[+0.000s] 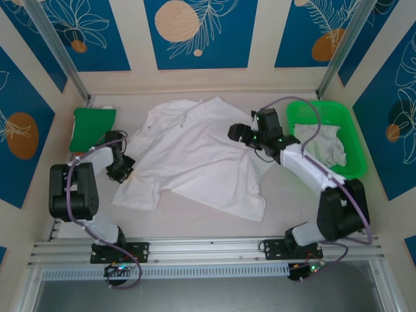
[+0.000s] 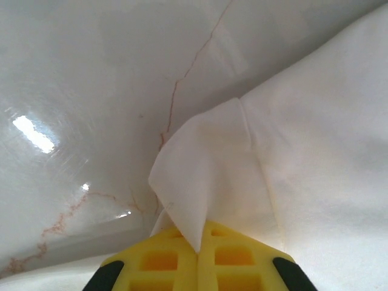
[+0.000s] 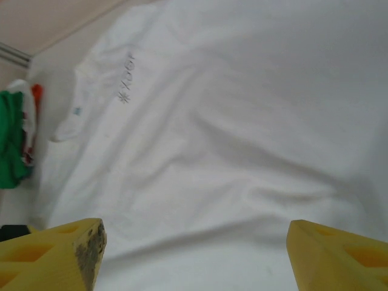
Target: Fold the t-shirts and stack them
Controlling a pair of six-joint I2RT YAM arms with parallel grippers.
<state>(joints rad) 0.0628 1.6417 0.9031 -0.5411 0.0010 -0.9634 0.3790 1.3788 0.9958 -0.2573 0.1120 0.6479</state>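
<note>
pinching t-shirt (image 1: 195, 156) edge: my left fingers (image 2: 236, 260) were pressed together on cloth, probably to begin folding; right fingers (image 3: 54, 248) hovered spread above.

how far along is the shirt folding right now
Done: little; one t-shirt lies spread on the table, not yet folded. In hand: the left pincer is shut on a pinch of its edge, the right pincer hangs open over its other side. Left: fold it, then the crumpled t-shirt in the green tray, and stack both.
</note>
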